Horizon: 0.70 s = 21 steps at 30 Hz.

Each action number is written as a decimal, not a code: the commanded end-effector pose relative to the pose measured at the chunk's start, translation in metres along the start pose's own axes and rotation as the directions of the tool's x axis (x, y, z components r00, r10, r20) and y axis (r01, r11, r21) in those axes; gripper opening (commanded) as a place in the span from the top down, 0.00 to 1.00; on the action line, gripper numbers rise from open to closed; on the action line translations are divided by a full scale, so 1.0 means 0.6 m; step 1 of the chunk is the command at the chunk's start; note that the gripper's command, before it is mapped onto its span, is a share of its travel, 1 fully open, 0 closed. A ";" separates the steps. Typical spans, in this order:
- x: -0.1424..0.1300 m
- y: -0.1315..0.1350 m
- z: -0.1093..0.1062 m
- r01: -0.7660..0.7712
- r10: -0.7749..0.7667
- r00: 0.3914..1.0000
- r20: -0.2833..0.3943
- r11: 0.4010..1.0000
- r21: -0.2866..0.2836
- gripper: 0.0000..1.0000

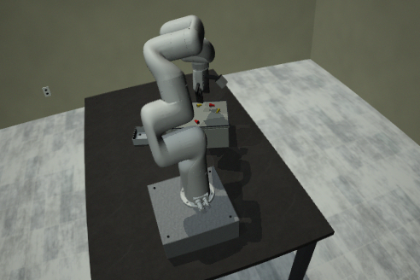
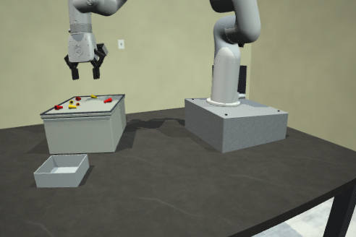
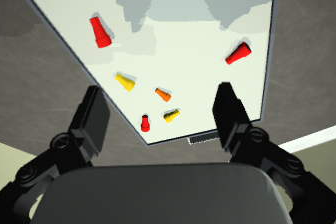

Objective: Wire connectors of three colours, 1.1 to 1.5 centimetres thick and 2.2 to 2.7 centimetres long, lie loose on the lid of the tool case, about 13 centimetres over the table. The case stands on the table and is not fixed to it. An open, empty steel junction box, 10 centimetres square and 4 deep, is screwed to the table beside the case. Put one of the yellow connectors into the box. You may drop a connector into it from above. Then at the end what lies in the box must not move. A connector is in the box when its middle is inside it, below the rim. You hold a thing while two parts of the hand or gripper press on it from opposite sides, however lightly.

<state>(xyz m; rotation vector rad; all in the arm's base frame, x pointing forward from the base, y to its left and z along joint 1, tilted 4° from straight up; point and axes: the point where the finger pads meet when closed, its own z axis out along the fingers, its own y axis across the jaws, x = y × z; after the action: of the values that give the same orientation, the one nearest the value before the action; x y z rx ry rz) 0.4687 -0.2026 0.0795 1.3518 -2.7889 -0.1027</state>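
Observation:
The grey tool case (image 2: 83, 124) (image 3: 180, 60) stands on the dark table, with loose connectors on its pale lid. In the wrist view I see a yellow connector (image 3: 125, 81) left of centre and a second yellow connector (image 3: 171, 115) near the lid's corner. An orange connector (image 3: 163, 94) lies between them, and red connectors (image 3: 100, 32) (image 3: 238, 53) (image 3: 145, 123) are spread around. My gripper (image 3: 160, 97) is open and empty. It hangs well above the lid's far side in the exterior view (image 2: 85, 75). The open steel junction box (image 2: 61, 170) sits empty on the table in front of the case.
The arm's grey base block (image 2: 236, 123) stands to the right of the case. In the top view the arm (image 1: 174, 124) hides part of the junction box (image 1: 139, 136). The table's edges drop to the floor on all sides.

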 end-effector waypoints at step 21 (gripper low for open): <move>-0.054 0.029 -0.005 0.339 -0.339 0.941 0.001 0.941 0.010 0.00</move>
<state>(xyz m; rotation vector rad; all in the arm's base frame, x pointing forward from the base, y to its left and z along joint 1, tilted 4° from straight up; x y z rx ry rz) 0.4737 -0.1665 0.0818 1.8196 -2.5279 -0.1064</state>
